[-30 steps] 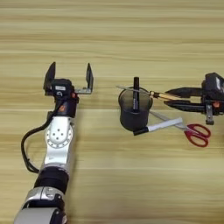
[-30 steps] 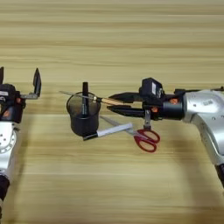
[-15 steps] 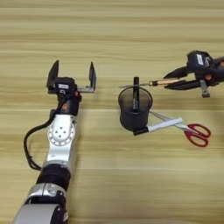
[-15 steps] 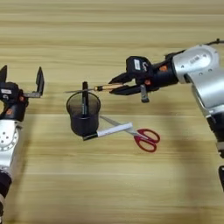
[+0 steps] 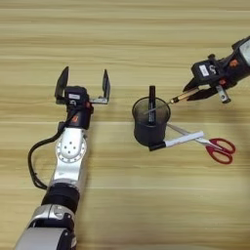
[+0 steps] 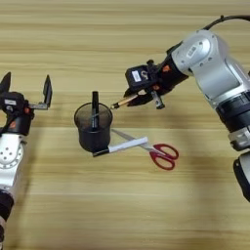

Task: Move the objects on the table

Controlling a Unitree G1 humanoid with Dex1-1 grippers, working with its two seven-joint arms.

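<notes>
A black mesh pen cup (image 5: 151,124) stands upright mid-table with a black marker (image 5: 152,97) upright inside it. My right gripper (image 6: 140,97) is just right of the cup, shut on the amber handle of a thin screwdriver (image 6: 123,102). The screwdriver slants down to the left, and its metal tip lies over the cup's mouth. A white pen with a black cap (image 5: 179,140) lies against the cup's base on the right. It crosses the blades of the red-handled scissors (image 5: 219,149). My left gripper (image 5: 83,84) stands open, left of the cup, holding nothing.
The wooden table (image 5: 127,44) spreads bare behind and in front of the cup. My left forearm (image 5: 69,151) lies along the table toward the near edge. The right arm (image 6: 215,63) reaches in from the right.
My right gripper has carried the screwdriver away from me, tilting it from nearly level to a slant with the tip over the cup. The left arm stays put.
</notes>
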